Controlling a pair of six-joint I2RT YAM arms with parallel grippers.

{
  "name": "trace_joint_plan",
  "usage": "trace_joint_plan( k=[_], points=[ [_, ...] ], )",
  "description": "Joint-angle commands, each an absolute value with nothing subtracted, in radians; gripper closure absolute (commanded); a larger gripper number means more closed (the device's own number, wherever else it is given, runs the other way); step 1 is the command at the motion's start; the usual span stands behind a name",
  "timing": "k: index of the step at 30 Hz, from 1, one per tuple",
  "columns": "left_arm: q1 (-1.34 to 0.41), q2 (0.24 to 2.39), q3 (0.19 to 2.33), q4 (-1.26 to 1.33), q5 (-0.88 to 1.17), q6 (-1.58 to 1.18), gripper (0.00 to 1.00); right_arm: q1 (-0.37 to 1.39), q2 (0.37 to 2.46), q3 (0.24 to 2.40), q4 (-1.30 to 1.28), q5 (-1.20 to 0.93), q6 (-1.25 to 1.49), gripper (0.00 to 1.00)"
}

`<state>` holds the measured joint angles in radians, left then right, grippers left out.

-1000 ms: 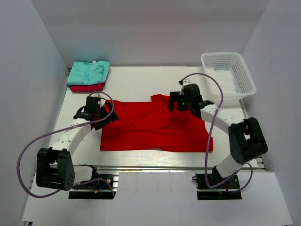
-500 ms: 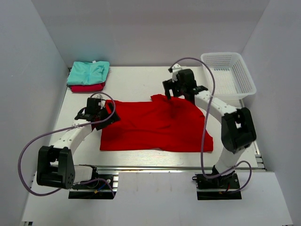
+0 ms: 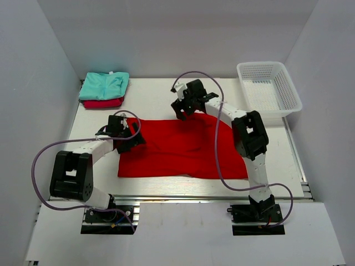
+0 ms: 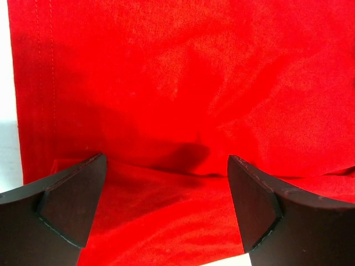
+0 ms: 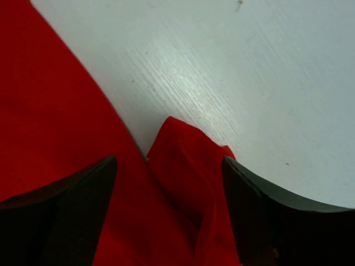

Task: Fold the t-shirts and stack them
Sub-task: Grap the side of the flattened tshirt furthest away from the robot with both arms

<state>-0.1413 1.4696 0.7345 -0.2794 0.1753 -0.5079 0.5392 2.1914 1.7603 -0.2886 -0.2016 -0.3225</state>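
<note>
A large bright red t-shirt (image 3: 183, 149) lies spread on the white table. My left gripper (image 3: 135, 138) is open over its left edge; in the left wrist view red cloth (image 4: 166, 111) fills the gap between the jaws, with a fold across it. My right gripper (image 3: 181, 113) is open over the shirt's far edge, where a small folded flap (image 5: 191, 166) sticks out onto the table between the jaws. A folded mint green t-shirt (image 3: 104, 85) lies on a folded crimson-pink one (image 3: 102, 103) at the far left.
A white mesh basket (image 3: 270, 87) stands at the far right corner. White walls close in the table on the left, back and right. A metal rail (image 3: 183, 197) runs along the near edge.
My right gripper has swung left along the shirt's far edge, from the right side to the protruding flap. My left gripper has moved a little right onto the shirt's left edge.
</note>
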Motion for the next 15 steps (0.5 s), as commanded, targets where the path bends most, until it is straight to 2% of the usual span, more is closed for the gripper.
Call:
trace_joint_plan(
  k=[1,2,6,8,9,10,11,15],
  points=[
    [-0.146,1.489,0.764,-0.242,0.189,-0.494,0.0,0.551,2.21,1.81,-0.319,-0.195,-0.374,0.23],
    [-0.146,1.489,0.764,-0.242,0.189,-0.494,0.0,0.551,2.214,1.804,-0.311,-0.177,-0.365,0.27],
    [-0.146,1.532,0.773,-0.265,0.167,-0.494,0.0,0.545,2.244,1.799,-0.267,-0.078,-0.348,0.59],
    [-0.146,1.532,0.773,-0.288,0.143,-0.494,0.0,0.545,2.244,1.784,-0.25,-0.071,-0.338,0.67],
    [-0.146,1.532,0.764,-0.288,0.143,-0.494,0.0,0.542,2.234,1.767,-0.23,-0.061,-0.339,0.76],
    [-0.146,1.532,0.764,-0.298,0.134,-0.494,0.0,0.543,2.22,1.76,-0.212,-0.058,-0.339,0.79],
    [-0.146,1.542,0.755,-0.298,0.123,-0.494,0.0,0.543,2.208,1.731,-0.201,-0.054,-0.33,1.0],
    [-0.146,1.551,0.755,-0.307,0.123,-0.494,0.0,0.538,2.169,1.689,-0.104,-0.026,-0.284,1.0]
  ],
)
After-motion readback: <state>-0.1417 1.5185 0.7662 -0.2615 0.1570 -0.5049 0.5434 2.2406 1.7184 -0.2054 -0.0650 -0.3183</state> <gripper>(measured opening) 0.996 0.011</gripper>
